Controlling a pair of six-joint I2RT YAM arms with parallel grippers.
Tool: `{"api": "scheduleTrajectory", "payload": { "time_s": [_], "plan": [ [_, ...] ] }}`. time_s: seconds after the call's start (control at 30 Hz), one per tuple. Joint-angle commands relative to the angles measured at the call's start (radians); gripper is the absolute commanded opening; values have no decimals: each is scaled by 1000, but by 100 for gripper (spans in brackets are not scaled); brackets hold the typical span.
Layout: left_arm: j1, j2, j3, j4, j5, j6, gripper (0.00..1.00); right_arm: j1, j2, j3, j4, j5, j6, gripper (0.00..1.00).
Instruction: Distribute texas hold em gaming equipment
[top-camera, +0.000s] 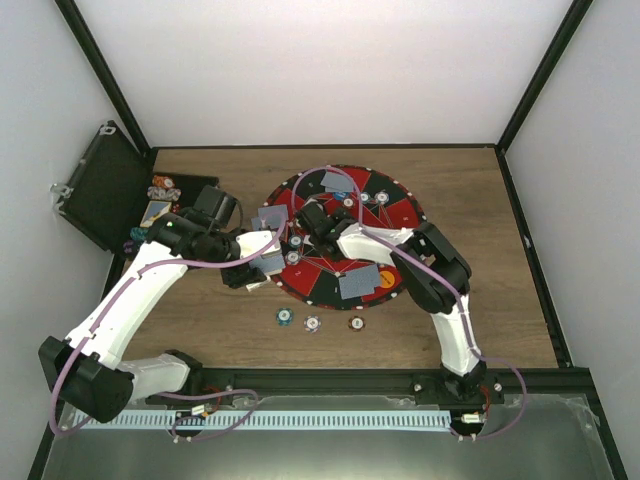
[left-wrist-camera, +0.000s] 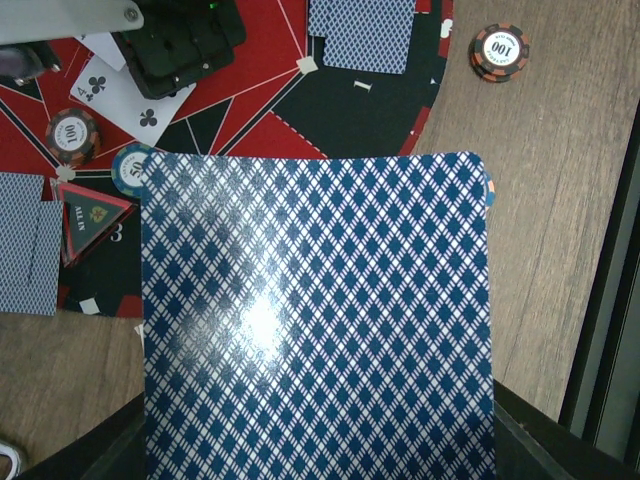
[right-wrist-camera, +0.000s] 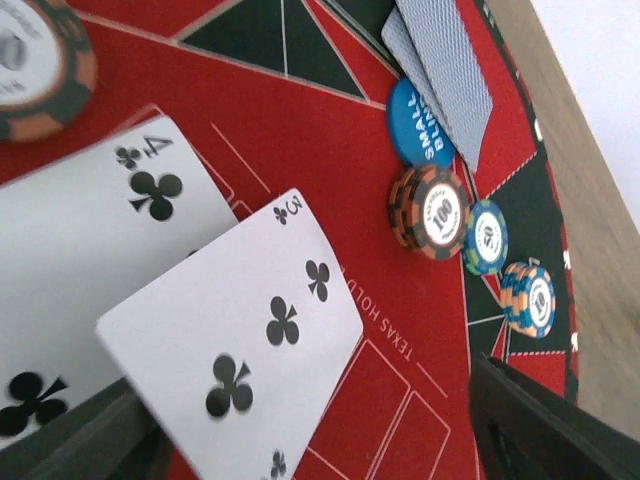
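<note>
The left gripper (top-camera: 262, 260) is clamped on a blue diamond-backed playing card (left-wrist-camera: 315, 320), possibly a thin stack rather than one card, held over the near-left edge of the round red-and-black mat (top-camera: 400, 212). The right gripper (right-wrist-camera: 305, 425) hangs low over the mat's middle with its fingers spread wide. Beneath them the three of clubs (right-wrist-camera: 250, 340) lies face up, overlapping the four of clubs (right-wrist-camera: 90, 230). Three poker chips (top-camera: 313, 324) sit in a row on the wooden table (top-camera: 480, 300), just in front of the mat.
</note>
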Motion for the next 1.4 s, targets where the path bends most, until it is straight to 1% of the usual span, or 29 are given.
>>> {"api": "scheduleTrajectory", "payload": {
  "time_s": [0.0, 0.07, 0.17, 0.4, 0.5, 0.57, 0.63, 0.83, 0.9, 1.0, 1.07, 1.37],
  "plan": [
    [-1, -17, 22, -5, 18, 15, 11, 6, -104, -7, -56, -92, 87, 85],
    [-1, -19, 22, -6, 15, 18, 11, 6, -140, -23, -61, -130, 108, 89],
    [-1, -20, 24, -5, 13, 18, 11, 2, -191, -46, -64, -177, 141, 93],
    [-1, -16, 23, -2, 17, 15, 11, -25, -302, -85, -105, -316, 252, 98],
    [-1, -13, 23, 1, 20, 15, 11, -30, -325, -88, -132, -393, 337, 96],
    [0, -13, 22, 4, 22, 13, 11, -31, -321, -87, -147, -481, 401, 90],
    [-1, -10, 22, 4, 23, 13, 11, -32, -319, -97, -147, -570, 456, 82],
    [-1, -9, 20, 6, 21, 12, 11, -35, -285, -129, -88, -825, 588, 48],
    [-1, -10, 22, 7, 22, 12, 11, -36, -250, -130, -74, -874, 628, 38],
    [-1, -11, 22, 6, 22, 9, 11, -36, -188, -122, -72, -878, 668, 26],
    [-1, -15, 22, 5, 18, 10, 11, -43, -153, -113, -77, -873, 687, 21],
    [-1, -20, 15, 6, 10, 17, 11, -112, -88, -114, -62, -881, 716, 14]
  ]
}}
